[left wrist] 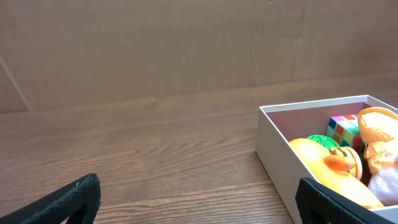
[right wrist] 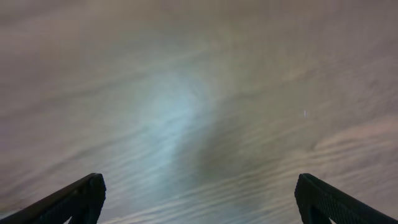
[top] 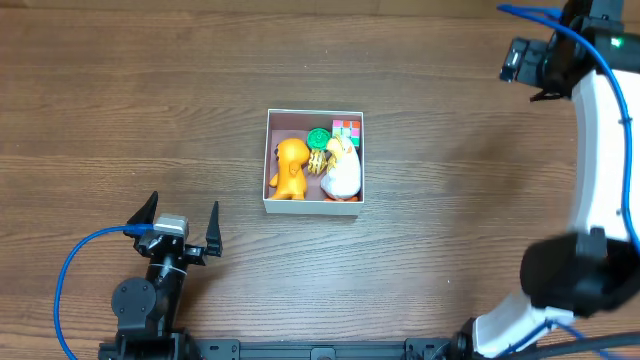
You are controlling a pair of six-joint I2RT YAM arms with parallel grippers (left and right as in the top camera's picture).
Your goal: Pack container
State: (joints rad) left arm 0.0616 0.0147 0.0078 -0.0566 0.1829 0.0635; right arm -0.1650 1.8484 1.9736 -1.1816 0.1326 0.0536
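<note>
Brown wood-grain table [top: 450, 120], pale glare patch [right wrist: 180, 118] — container [top: 310, 207] mid-table

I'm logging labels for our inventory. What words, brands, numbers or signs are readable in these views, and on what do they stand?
No readable text in any view.
The container: its white walls are blank.
The multicoloured cube: plain coloured squares only, no letters or numbers.
The green disc: too small to tell whether it carries any mark.
</note>
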